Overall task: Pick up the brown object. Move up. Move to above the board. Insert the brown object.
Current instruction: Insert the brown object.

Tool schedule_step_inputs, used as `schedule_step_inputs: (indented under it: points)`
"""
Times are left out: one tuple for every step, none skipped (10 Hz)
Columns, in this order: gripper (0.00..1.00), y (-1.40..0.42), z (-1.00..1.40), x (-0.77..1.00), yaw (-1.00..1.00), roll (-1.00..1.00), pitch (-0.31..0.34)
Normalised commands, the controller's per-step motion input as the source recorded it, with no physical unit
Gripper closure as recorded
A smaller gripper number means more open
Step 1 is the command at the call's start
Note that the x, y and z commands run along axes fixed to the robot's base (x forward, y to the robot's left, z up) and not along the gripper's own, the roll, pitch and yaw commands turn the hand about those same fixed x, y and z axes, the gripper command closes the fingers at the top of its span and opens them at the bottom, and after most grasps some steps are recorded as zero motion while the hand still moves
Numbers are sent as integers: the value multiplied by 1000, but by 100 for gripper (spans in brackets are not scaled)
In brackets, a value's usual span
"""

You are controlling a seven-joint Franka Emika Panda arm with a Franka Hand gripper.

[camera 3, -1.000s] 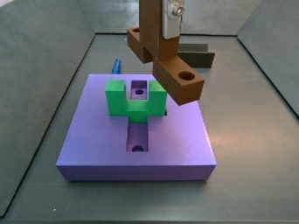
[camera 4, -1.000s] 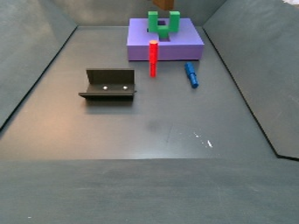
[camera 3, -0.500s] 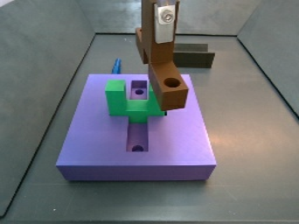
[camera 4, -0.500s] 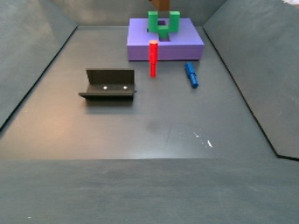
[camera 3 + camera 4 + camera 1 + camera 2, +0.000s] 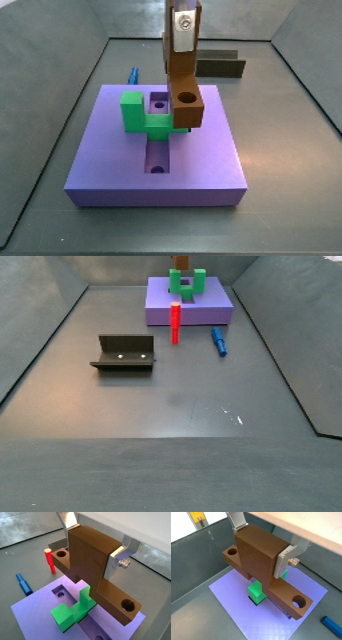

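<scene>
The gripper (image 5: 185, 30) is shut on the upright post of the brown object (image 5: 183, 95), a T-shaped wooden piece with a hole in its bar. It hangs over the purple-blue board (image 5: 201, 160), right beside the green U-shaped block (image 5: 140, 112) and the groove. Both wrist views show silver fingers (image 5: 124, 551) (image 5: 284, 559) clamping the post, with the gripper (image 5: 93, 542) (image 5: 261, 547) above the brown object (image 5: 100, 577) (image 5: 254, 564), green block (image 5: 73, 609) (image 5: 256, 590) and board (image 5: 40, 607) (image 5: 244, 607). Contact with the board is unclear. In a side view only its brown tip (image 5: 179, 264) shows above the board (image 5: 214, 306).
A red peg (image 5: 175, 318) (image 5: 49, 560) stands at the board's edge. A blue piece (image 5: 219, 340) (image 5: 134, 75) (image 5: 24, 584) lies on the floor beside the board. The dark fixture (image 5: 123, 353) (image 5: 225, 66) stands apart on the grey floor. Grey walls surround the floor.
The brown object has turned with the gripper, from a wider slant to more nearly lining up along the groove.
</scene>
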Motion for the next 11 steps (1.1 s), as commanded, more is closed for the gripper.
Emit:
schedule_step_inputs:
  points:
    - [100,0,-129,-43,-157,0,-19]
    - [100,0,-223,-89,-137,-23,-31]
    - [100,0,-266,-151,-140,-83,-44]
    - [100,0,-266,-194,-140,-87,-56]
    - [100,0,-260,-214,-120,-120,-74]
    - [100,0,-240,-177,-97,-134,-83]
    - [100,0,-211,-174,-89,-111,-83]
    - [100,0,-186,-146,-89,-90,-73]
    - [100,0,-177,-117,-109,-80,-47]
    - [100,0,-174,-100,-89,-94,-51]
    - [100,0,-189,-97,-91,-71,-47]
